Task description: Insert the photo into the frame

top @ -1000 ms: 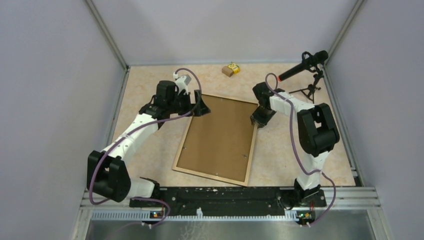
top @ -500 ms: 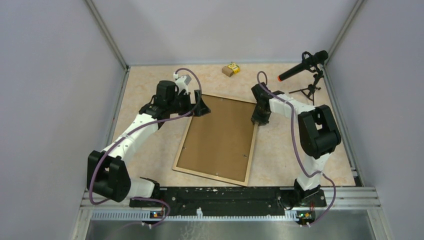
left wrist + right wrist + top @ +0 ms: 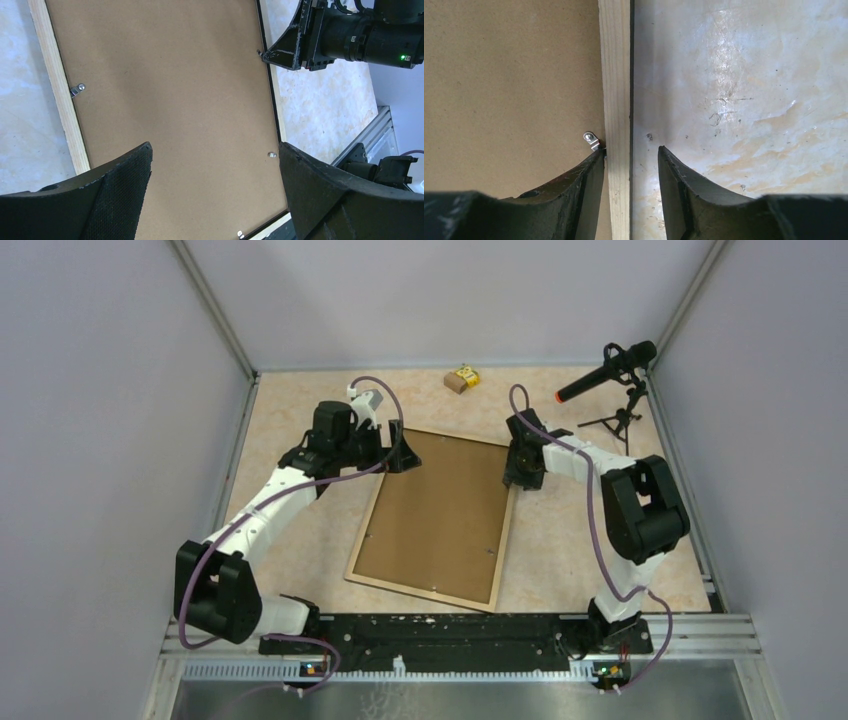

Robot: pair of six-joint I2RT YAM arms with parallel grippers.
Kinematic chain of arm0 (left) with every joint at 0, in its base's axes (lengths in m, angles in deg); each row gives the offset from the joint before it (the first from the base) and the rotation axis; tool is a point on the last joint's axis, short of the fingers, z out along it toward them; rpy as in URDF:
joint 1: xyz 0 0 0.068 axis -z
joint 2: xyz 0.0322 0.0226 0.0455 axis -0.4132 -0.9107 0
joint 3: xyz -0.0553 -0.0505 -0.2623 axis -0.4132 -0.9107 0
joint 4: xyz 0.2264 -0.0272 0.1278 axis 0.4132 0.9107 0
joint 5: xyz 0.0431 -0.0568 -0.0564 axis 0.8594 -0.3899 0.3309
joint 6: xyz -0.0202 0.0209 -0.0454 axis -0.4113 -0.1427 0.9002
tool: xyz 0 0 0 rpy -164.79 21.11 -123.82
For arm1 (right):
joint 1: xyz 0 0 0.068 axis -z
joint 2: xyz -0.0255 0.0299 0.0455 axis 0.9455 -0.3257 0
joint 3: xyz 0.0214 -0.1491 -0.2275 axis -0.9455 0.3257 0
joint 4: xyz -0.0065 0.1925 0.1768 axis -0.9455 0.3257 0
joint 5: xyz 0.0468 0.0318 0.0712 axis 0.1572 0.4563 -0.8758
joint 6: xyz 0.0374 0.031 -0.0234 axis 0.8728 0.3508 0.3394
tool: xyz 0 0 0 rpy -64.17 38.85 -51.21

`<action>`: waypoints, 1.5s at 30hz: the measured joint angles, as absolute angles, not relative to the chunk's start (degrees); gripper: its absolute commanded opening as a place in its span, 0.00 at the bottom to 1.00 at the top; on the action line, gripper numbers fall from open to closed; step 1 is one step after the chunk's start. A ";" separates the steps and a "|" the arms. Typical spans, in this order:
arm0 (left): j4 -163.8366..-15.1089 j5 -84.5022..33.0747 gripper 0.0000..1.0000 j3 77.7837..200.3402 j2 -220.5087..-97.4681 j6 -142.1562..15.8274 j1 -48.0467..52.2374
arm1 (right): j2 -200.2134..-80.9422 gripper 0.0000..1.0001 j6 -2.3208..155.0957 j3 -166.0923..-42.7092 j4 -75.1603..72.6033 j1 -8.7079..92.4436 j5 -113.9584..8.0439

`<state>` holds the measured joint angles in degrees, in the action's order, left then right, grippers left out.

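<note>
Filling the frame [image 3: 616,75], backing board [image 3: 440,515]; telescope [image 3: 605,370] nearby.

You are working in a robotics lab cell, not a home or a shop. Plain grey panel walls [image 3: 100,390] close it in on three sides, joined by bare aluminium posts [image 3: 215,315]. The left arm [image 3: 265,505] and right arm [image 3: 630,510] are bolted to a black base plate [image 3: 450,630] on a slotted aluminium rail [image 3: 710,625] at the near edge of a marbled table [image 3: 560,550]. Purple cables [image 3: 592,540] loop along both arms. A telescope [image 3: 605,372] on a small tripod [image 3: 622,420] stands in the far right corner.
</note>
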<state>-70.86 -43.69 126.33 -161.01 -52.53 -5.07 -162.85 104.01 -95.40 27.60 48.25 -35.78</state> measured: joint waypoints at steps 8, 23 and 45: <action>-70.86 -43.69 0.99 126.33 -161.01 -52.50 -5.16 | -162.89 0.48 102.72 -95.40 27.47 48.27 -35.82; -70.86 -43.80 0.99 126.29 -161.01 -52.50 -5.18 | -162.83 0.49 101.47 -95.42 27.45 48.36 -36.28; -70.92 -43.82 0.98 126.22 -161.01 -52.46 -5.22 | -163.63 0.46 100.23 -95.29 22.99 48.49 -38.40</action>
<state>-70.92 -43.82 126.22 -161.01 -52.46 -5.22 -163.63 100.23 -95.29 22.99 48.49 -38.40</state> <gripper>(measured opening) 0.986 0.471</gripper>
